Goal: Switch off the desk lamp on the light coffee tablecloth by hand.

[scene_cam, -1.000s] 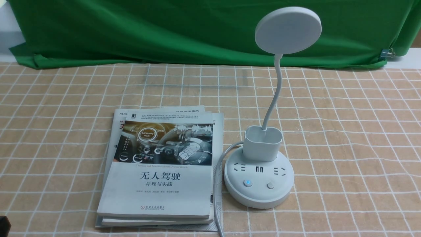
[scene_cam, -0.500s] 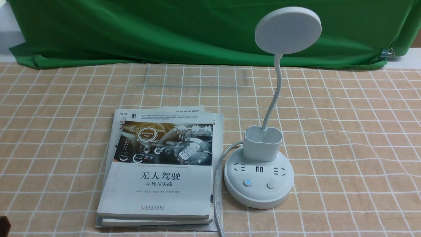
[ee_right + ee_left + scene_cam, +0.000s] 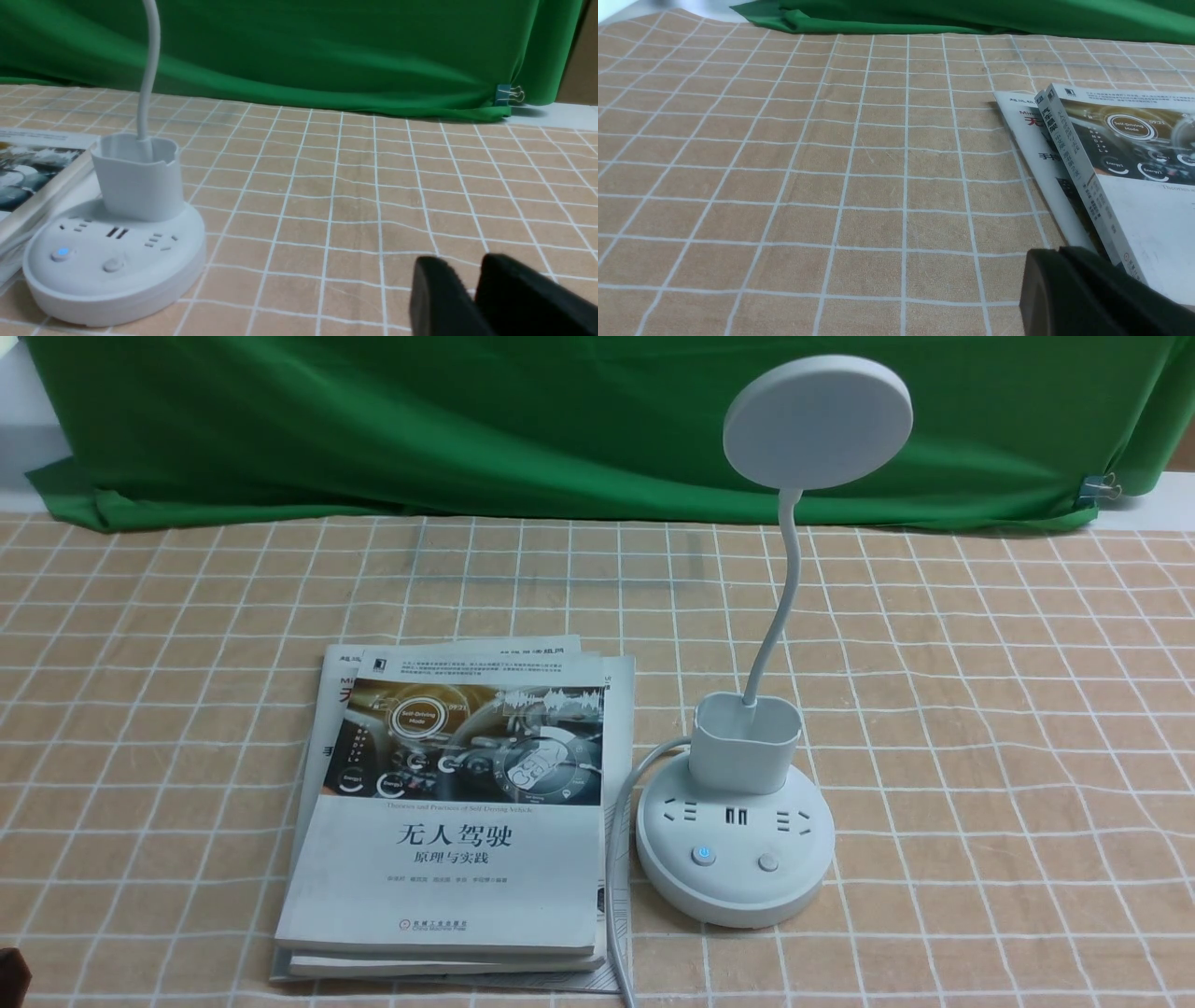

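The white desk lamp (image 3: 735,868) stands on the light coffee tablecloth (image 3: 980,709), right of centre, with its disc head (image 3: 818,422) up on a bent neck. On its round base the left button (image 3: 703,855) glows blue and the right button (image 3: 768,863) is plain. The base also shows in the right wrist view (image 3: 112,280). My right gripper (image 3: 467,268) hangs low over bare cloth to the right of the base, its jaws a little apart and empty. My left gripper (image 3: 1059,252) is shut and empty, beside the books' left edge.
A stack of books (image 3: 457,821) lies just left of the lamp, and the lamp's white cord (image 3: 616,859) runs between them to the front edge. A green backdrop cloth (image 3: 467,420) closes the back, with a binder clip (image 3: 1102,485) at its right end.
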Controlling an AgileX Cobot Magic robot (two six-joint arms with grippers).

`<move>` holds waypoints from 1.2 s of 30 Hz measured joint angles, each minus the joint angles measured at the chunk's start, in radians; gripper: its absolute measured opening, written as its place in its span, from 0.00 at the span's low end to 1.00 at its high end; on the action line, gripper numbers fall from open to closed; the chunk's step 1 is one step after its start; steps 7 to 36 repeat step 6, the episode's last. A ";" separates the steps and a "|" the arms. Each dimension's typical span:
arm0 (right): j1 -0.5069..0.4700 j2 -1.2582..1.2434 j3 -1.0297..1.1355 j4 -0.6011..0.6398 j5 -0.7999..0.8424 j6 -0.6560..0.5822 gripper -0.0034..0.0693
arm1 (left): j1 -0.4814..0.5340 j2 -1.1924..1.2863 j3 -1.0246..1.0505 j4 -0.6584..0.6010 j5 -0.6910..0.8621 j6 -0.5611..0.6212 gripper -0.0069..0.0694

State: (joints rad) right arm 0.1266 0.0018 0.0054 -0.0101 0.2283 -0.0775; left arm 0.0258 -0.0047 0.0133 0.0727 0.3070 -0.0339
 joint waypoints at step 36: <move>0.000 0.000 0.000 0.000 0.000 0.000 0.28 | 0.000 0.000 0.000 0.000 0.000 0.000 0.10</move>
